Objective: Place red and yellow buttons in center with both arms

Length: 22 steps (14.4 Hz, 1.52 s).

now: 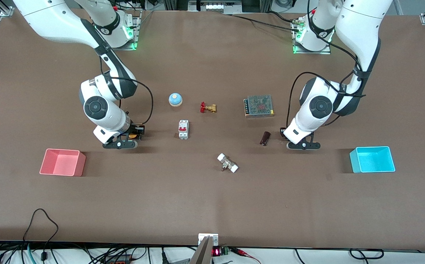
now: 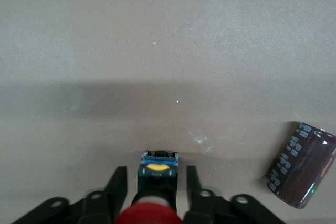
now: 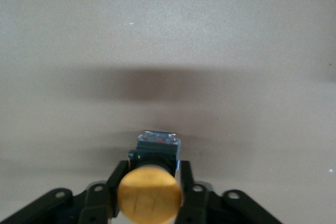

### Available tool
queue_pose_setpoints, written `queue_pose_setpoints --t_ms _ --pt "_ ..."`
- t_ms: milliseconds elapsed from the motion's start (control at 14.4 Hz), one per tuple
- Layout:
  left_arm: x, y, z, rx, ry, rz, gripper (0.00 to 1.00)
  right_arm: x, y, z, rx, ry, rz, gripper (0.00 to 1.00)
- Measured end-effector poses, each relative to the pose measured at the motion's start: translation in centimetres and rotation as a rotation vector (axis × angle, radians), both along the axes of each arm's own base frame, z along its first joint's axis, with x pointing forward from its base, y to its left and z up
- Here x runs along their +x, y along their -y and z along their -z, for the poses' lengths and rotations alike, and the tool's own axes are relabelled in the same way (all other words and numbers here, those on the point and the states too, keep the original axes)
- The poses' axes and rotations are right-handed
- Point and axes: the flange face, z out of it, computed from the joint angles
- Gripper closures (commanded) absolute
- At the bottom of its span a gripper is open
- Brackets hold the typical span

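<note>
I see left gripper (image 2: 153, 190) straddling red button (image 2: 148, 214), fingers not quite touching, right of frame centre | right gripper (image 3: 148, 182) opening around yellow button (image 3: 149, 193), left of centre | risk: red tips on closing; capacitor (image 1: 265, 138) close by

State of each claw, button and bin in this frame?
left claw: open, fingers either side of the red button, gaps showing.
right claw: opening around the yellow button.
red button: between the left claw's fingers, not gripped.
yellow button: between the right claw's opening fingers.
pink bin: empty.
cyan bin: empty.
capacitor: lying on its side.
</note>
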Motion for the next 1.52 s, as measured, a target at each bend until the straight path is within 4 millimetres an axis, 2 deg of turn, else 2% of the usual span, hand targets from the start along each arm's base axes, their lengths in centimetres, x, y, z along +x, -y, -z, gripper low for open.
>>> queue_pose_setpoints --t_ms 69,277,415,554,762,969,1177,1315,1523 --pt "0.0 0.0 0.0 0.000 0.000 -0.002 0.00 0.1 0.0 0.0 0.001 0.003 0.001 0.00" --pt "0.2 0.1 -0.5 -0.004 0.013 -0.003 0.00 1.1 -0.1 -1.2 0.011 0.034 0.006 0.00" --pt "0.6 0.1 -2.0 -0.010 0.040 -0.004 0.00 2.5 0.5 -3.3 0.021 0.076 0.027 0.00" --pt "1.2 0.0 -4.2 -0.015 0.071 -0.008 0.00 4.2 2.3 -6.9 0.056 0.100 0.106 0.00" --pt "2.5 -0.6 -7.6 -0.008 0.083 -0.011 0.00 6.2 6.0 -14.2 0.080 0.087 0.103 0.00" --pt "5.0 -2.6 -12.3 0.009 0.065 0.030 0.00 6.9 10.7 -21.7 0.046 0.052 0.090 0.00" --pt "7.0 -4.7 -18.9 0.025 0.039 0.058 0.00 6.4 14.0 -27.6 0.020 0.025 0.115 0.00" --pt "7.1 -5.4 -23.7 0.030 0.038 0.058 0.00 5.5 14.6 -30.8 0.011 0.036 0.126 0.00" --pt "5.7 -5.6 -29.5 0.030 0.062 0.096 0.00 3.3 14.4 -34.4 -0.003 0.029 0.124 0.00"
